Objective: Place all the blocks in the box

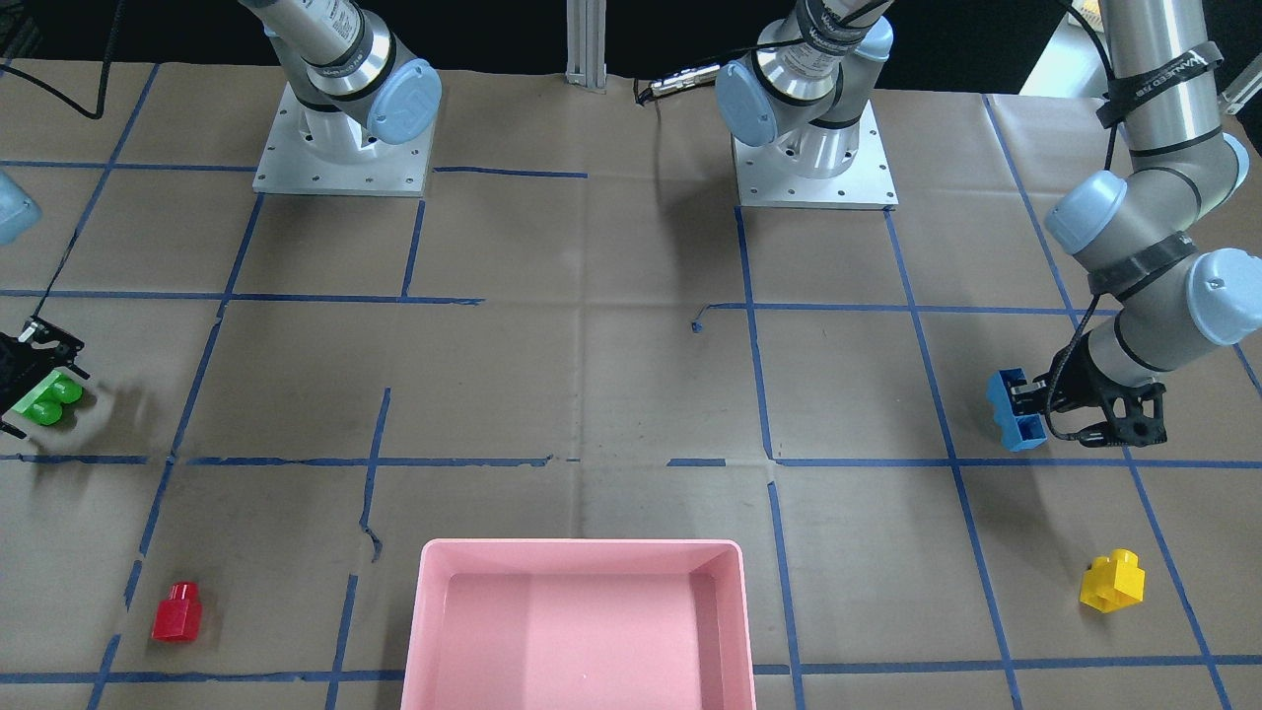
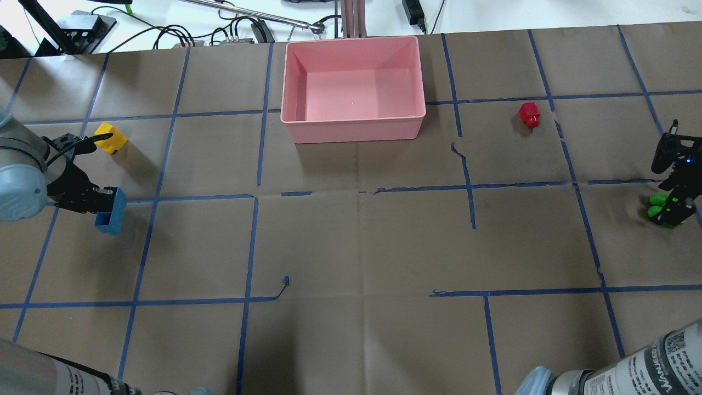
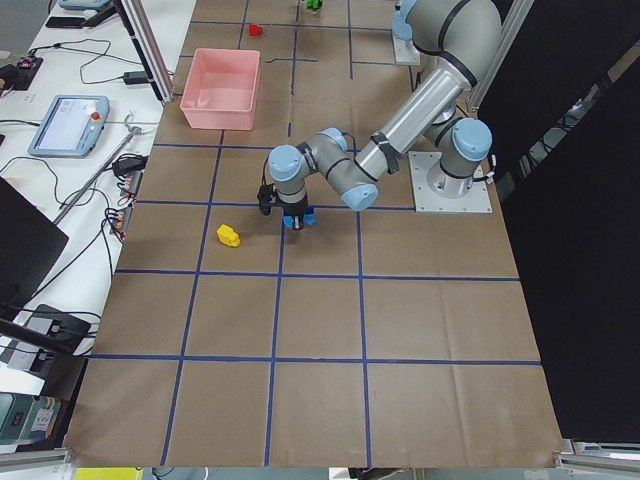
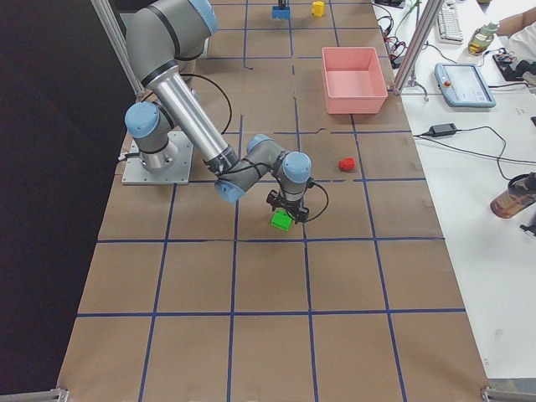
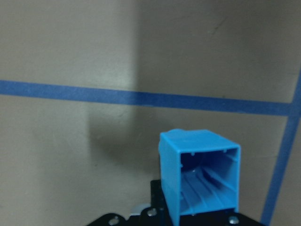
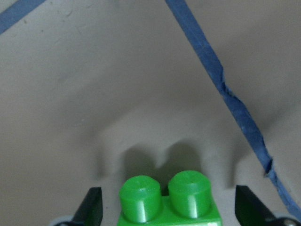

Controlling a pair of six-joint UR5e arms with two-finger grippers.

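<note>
Overhead exterior shows the left gripper (image 2: pixel 107 202) pinching the blue brick (image 2: pixel 112 219), carried clear of the brown paper at the table's left side, well apart from the pink box (image 2: pixel 351 130). Left wrist camera looks straight into that brick's hollow underside. The yellow brick (image 2: pixel 110 138) sits on the paper just beyond that gripper. Over on the far right, the right gripper (image 2: pixel 672 206) straddles the green brick (image 2: pixel 657 206), its fingers (image 6: pixel 91 207) spread, a gap showing on each side. The red brick (image 2: pixel 530 114) lies on the paper to the right of the box.
</note>
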